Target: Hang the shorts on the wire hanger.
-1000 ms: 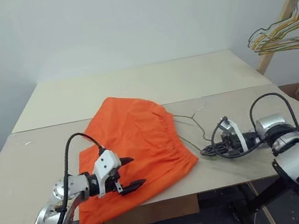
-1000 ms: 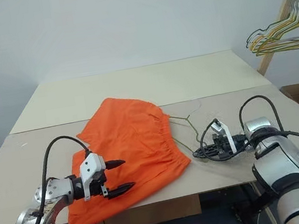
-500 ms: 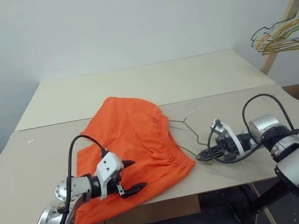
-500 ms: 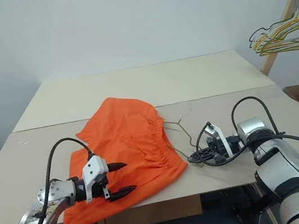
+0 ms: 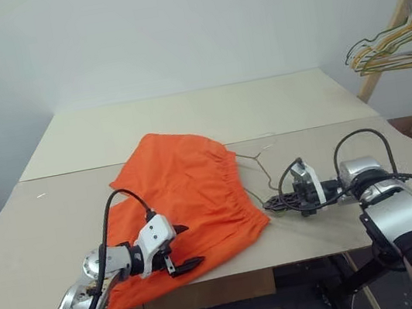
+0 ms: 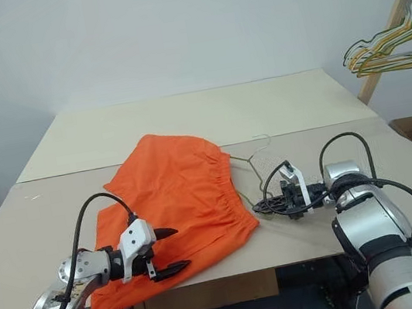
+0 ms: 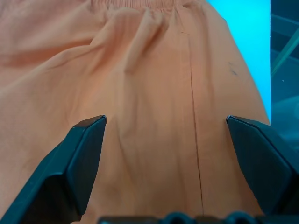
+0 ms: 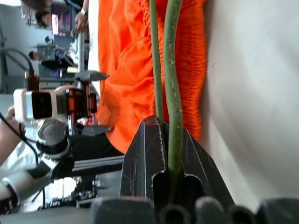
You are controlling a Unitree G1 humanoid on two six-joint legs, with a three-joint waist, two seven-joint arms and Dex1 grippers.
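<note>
In the left eye view, the shorts point(image 5: 186, 204) are spread at lower centre of the worktop point(image 5: 184, 115), waistband to the right. The hanger point(image 5: 258, 168) lies just right of them, its near end pinched by the right claw point(image 5: 270, 204), which is pressed together. The left claw point(image 5: 180, 246) is held spread over the shorts' lower left part. A bunch of hangers point(image 5: 397, 46) is seen at upper right.

In the left wrist view, both fingers point(image 7: 79, 163) stand wide apart over orange cloth.

In the right wrist view, the wire point(image 8: 172, 88) is clamped between the fingers point(image 8: 145, 158) (shorts behind it).
</note>
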